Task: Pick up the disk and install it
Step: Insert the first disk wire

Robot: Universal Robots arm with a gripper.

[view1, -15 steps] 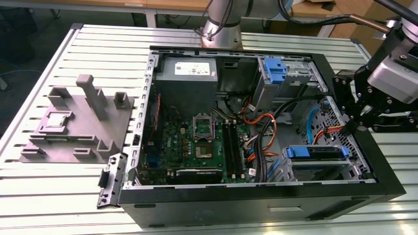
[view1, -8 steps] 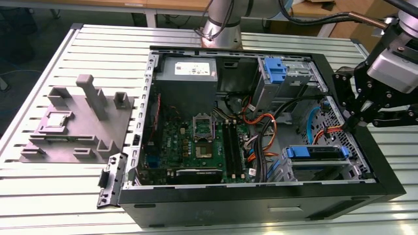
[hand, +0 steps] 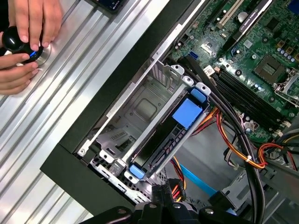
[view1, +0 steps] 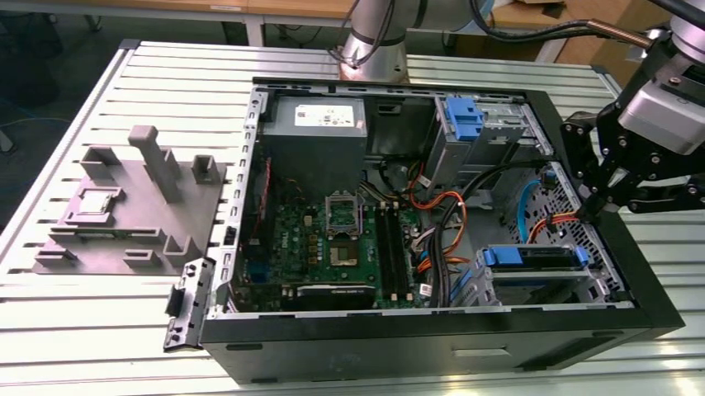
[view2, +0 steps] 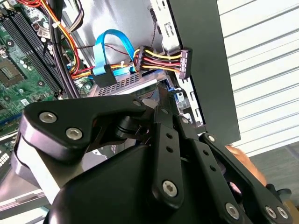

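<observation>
disk (hand: 167, 137) (blue carrier (hand: 136, 171)) in the drive bay (hand: 142, 108), closed fingers (view2: 164, 122) just beside

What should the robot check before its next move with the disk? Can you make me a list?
1. Disk found: ok. The disk lies in the bay at a corner of the case.
2. Pincer on the disk: not ok. The pincer hangs by the case's wall, apart from the disk.
3. Hands out of the case: ok. The hands rest on the table outside it.
4. Wires off the disk: cannot tell. Black wires run close beside it.
5. Disk pushed fully in: cannot tell.
</observation>
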